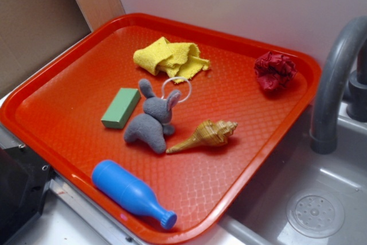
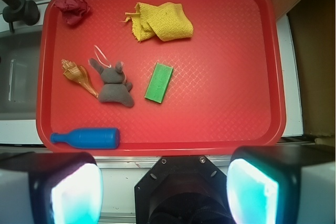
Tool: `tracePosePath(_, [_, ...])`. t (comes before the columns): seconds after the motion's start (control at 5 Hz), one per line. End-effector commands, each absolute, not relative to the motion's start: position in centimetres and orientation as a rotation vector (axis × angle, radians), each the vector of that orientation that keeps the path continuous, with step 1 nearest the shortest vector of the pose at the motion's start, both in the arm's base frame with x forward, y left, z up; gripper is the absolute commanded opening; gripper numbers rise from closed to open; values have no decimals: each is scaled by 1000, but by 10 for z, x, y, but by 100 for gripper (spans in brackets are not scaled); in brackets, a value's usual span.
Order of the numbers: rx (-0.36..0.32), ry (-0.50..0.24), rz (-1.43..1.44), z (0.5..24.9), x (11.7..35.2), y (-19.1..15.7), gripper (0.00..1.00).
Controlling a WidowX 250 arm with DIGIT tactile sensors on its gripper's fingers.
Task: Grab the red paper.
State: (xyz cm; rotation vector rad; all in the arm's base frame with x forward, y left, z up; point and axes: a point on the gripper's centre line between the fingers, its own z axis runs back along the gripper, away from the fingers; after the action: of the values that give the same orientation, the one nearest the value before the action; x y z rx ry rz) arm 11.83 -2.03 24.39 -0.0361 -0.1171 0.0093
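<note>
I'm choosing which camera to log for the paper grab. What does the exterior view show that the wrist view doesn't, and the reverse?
Only the exterior view shows the sink basin with its drain and the wall behind the tray. Only the wrist view shows the pincer, its two fingers spread wide apart with nothing between them, well short of the tray. Both show the red paper in a far corner of the tray, the yellow cloth, grey bunny, green block, shell, blue bottle and faucet.

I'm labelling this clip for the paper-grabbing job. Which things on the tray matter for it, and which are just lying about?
Belongs to the job:
red paper
gripper, fingers apart

Just lying about:
yellow cloth
grey bunny
green block
seashell
blue bottle
orange-red tray, which holds them all
</note>
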Motion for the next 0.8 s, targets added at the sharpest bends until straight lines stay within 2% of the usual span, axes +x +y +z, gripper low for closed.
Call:
tracePosePath(0.0, [-36, -117, 9, 244, 118, -20, 100])
tracePosePath(0.2, [-64, -159, -46, 241, 139, -44, 100])
tracePosePath(0.4, [-105, -116, -92, 234, 158, -70, 100])
tracePosePath(0.6, [-146, -148, -137, 227, 181, -99, 100])
